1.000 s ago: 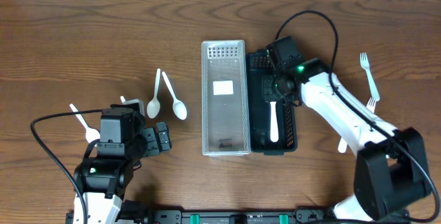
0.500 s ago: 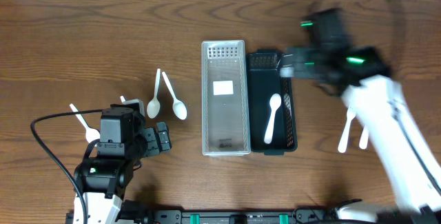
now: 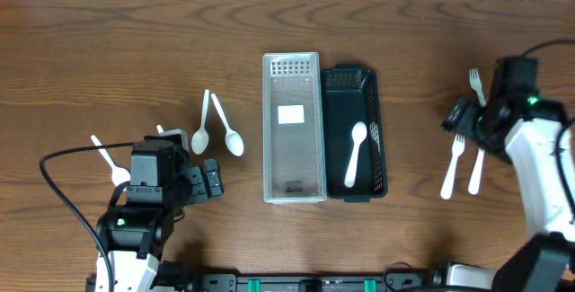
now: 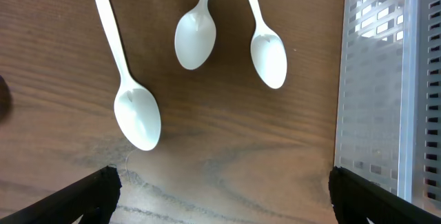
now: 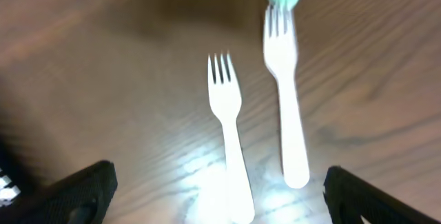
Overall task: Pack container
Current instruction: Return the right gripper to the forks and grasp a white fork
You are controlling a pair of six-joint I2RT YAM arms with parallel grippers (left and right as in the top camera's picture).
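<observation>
Wooden table (image 3: 135,40): black bin (image 3: 340,130) (beside clear bin (image 3: 292,153)) holds spoon (image 3: 356,153)

Finding: the counter (image 3: 108,40) is brown with wavy wood grain. The tray (image 3: 267,130) is translucent white, a grid of perforations at one end, with a white label (image 3: 291,114). The bin (image 3: 334,139) is black, its walls slotted. The binned spoon (image 3: 356,153), loose spoons (image 3: 201,130) and two forks (image 3: 452,168) are plain white; one fork is pale green.

White shells and black joints on both arms. Left arm (image 3: 144,211) at 7 o'clock: boxy black wrist, thin black left cable (image 3: 45,173) looping at its 9 o'clock. Right arm (image 3: 544,162) at 3 o'clock: green light (image 3: 531,101) on black wrist, black right cable (image 3: 552,46) at 12. Matte black fingertips (image 4: 89,193) in wrist views.
</observation>
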